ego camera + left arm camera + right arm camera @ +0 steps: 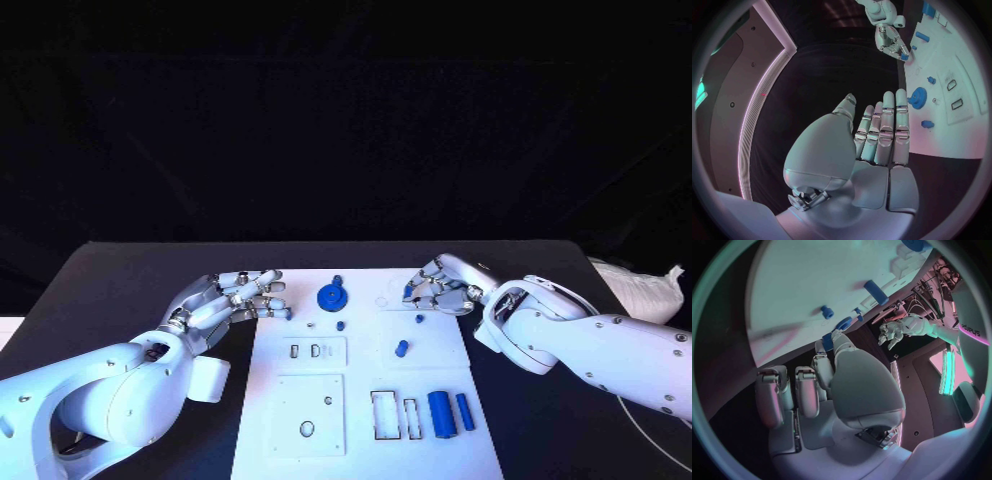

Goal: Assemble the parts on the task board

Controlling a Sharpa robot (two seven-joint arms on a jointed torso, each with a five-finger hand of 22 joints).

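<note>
in your head view, the white rectangular task board (368, 400) lies in the middle of the black table (130, 290). your left hand (242, 296) sits at the board's far left corner, fingers loosely apart and holding nothing. your right hand (441, 285) is over the board's far right part with its fingers curled in; from here you cannot tell whether they hold anything. between the hands a round blue disc part with a stub (333, 296) stands on the board. a small blue peg (401, 348) lies near the board's middle, and two long blue bar parts (451, 412) lie side by side near the right edge, just beside two empty rectangular slots (392, 415).

in your left wrist view, the left hand (879, 137) shows fingers stretched straight and side by side, empty, with the blue disc (917, 97) just beyond the fingertips on the board (954, 125). the right hand (892, 42) hangs over the board's far side.

in your right wrist view, the right hand (832, 370) has a small blue piece (842, 323) at its fingertip, touching it; you cannot tell if it is gripped. the left hand (893, 331) shows beyond the board (804, 285), fingers spread.
</note>
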